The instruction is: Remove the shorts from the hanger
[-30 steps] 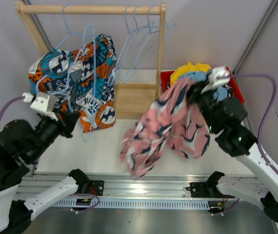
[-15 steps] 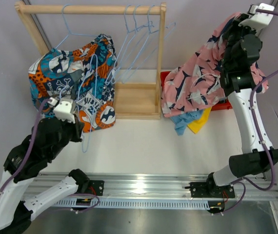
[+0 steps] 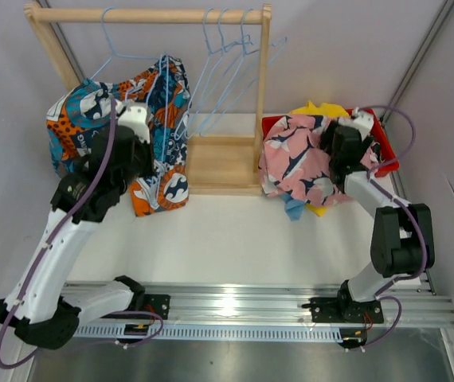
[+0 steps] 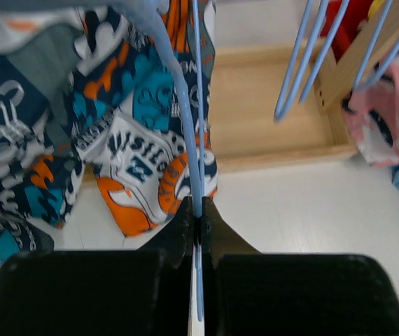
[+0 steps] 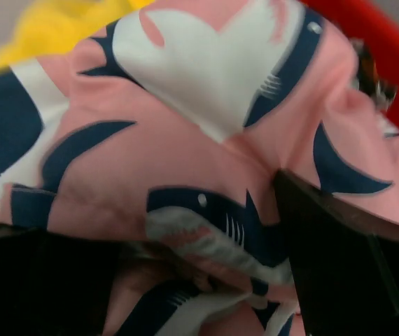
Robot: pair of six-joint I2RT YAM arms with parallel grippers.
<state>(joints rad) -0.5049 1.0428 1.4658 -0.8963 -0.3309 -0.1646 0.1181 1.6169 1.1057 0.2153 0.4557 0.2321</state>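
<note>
Pink shorts (image 3: 299, 159) cover most of the yellow pair (image 3: 316, 109) beneath.

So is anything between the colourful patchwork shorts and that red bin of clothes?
Yes. Between the teal-orange-white patchwork shorts and the red plastic bin stand the wooden rack's right post and empty light-blue wire hangers.
</note>
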